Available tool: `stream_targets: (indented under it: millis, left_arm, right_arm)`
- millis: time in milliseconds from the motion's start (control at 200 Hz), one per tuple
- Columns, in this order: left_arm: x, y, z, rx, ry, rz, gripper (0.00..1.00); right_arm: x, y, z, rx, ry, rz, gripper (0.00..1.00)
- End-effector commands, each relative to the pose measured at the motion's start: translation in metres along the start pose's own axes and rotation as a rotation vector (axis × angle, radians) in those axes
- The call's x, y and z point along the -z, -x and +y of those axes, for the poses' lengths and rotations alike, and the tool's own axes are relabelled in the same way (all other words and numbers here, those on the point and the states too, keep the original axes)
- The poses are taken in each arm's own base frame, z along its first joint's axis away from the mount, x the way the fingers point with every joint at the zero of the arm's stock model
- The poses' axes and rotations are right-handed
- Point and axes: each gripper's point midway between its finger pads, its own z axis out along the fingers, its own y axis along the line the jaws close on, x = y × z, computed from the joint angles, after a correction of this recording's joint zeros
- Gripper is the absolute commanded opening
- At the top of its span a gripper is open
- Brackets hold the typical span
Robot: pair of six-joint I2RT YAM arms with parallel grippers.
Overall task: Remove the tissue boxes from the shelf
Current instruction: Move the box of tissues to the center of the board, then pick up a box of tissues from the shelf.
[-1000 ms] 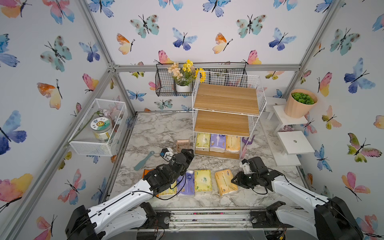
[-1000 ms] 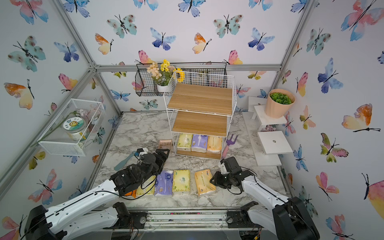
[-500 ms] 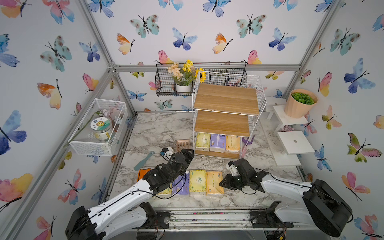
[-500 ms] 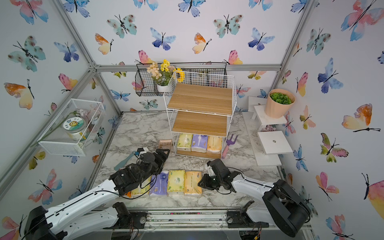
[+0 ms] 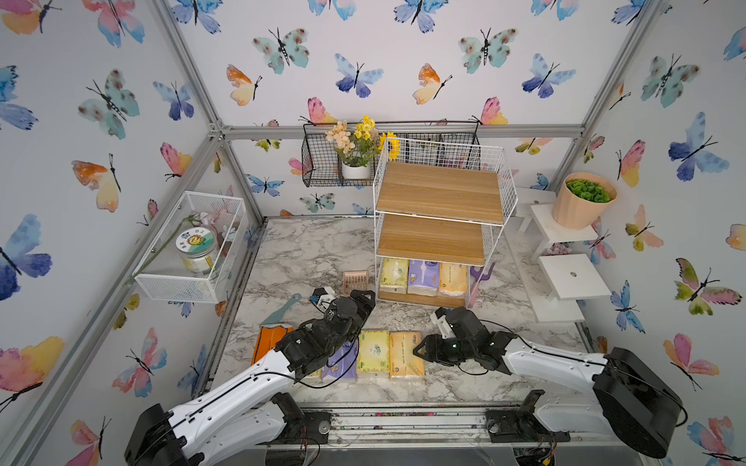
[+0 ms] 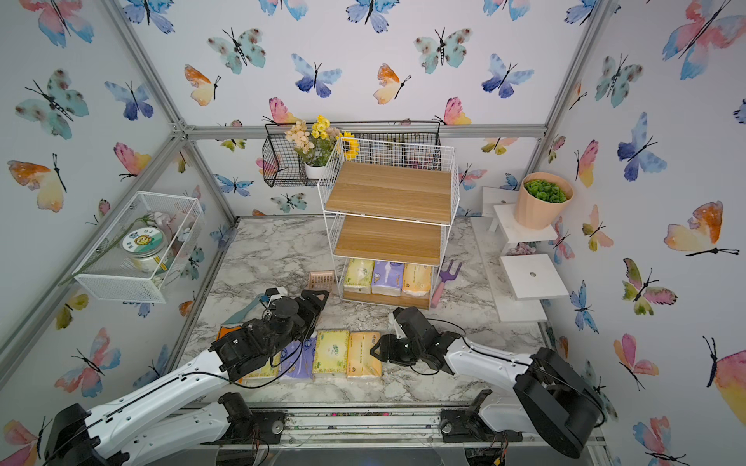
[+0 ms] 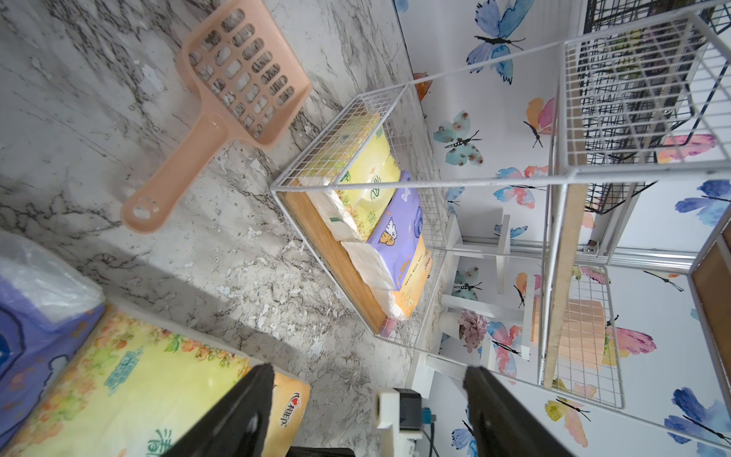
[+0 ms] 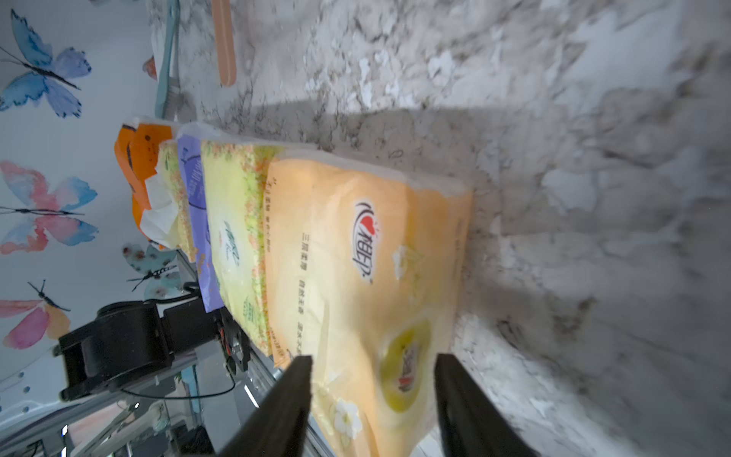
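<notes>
Five tissue boxes [image 5: 373, 352] lie in a row by the tabletop's [image 5: 306, 250] front edge, three on the shelf's [image 5: 440, 242] lowest tier. The right end effector [image 5: 419, 350] (released) sits just beside the row's light orange box [image 5: 405, 355]; the left end effector [image 5: 365, 298], released, hangs between row and shelf.

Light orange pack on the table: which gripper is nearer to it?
Right. The right gripper sits at the edge of the light orange pack; the left gripper hovers farther off, toward the shelf.
</notes>
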Motion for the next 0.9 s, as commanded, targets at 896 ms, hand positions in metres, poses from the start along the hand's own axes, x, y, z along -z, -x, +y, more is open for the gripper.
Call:
stream_targets:
  millis: [896]
  left_arm:
    - [-0.142,-0.082,-0.006,0.27,-0.045,-0.028,0.45]
  right_arm:
    - [0.243,0.068,-0.013,-0.251,-0.196,-0.875,0.64]
